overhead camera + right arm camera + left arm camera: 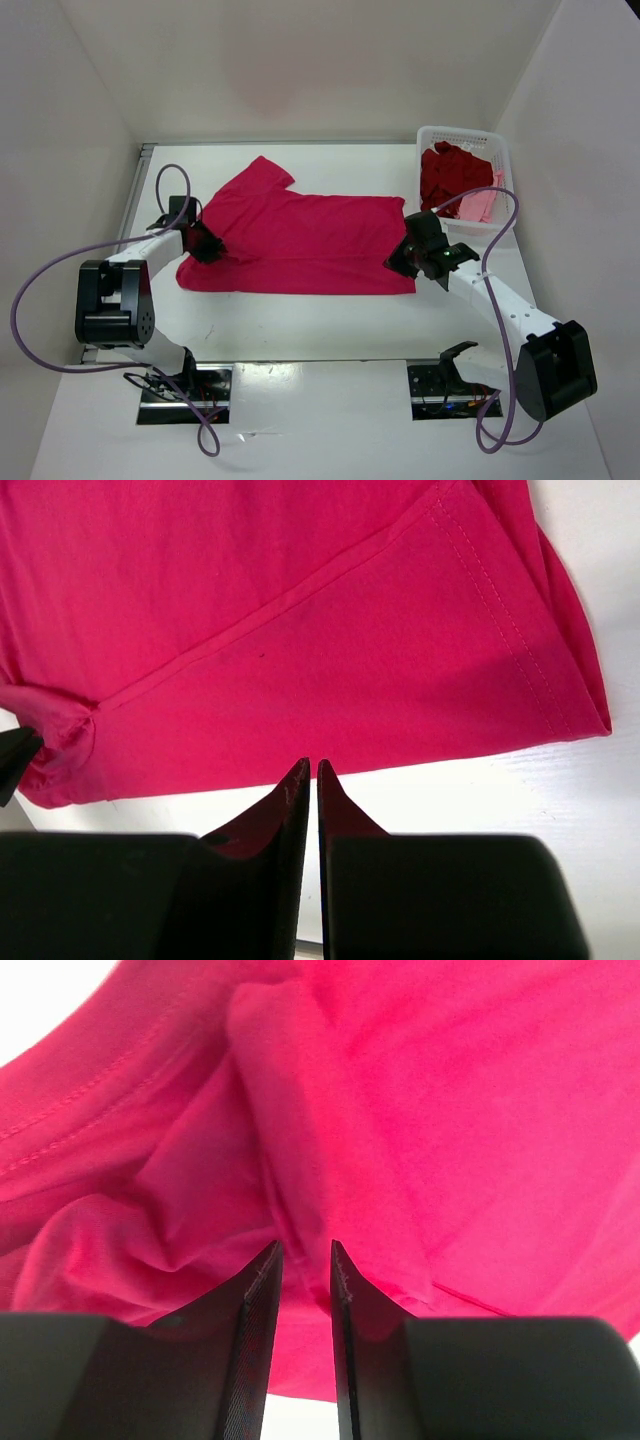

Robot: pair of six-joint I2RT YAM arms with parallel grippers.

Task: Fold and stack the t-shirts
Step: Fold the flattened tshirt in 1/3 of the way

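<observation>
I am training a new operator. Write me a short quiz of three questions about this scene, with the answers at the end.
1. True or false: the crimson shirt lies spread on the table, outside the basket.
2. How many shirts lie in the basket? A) one B) two C) three
3. Which gripper is nearer to the basket?
Key: 1 true. 2 B: the dark red shirt and the light pink shirt. 3 the right gripper, at the crimson shirt's right edge.
</observation>
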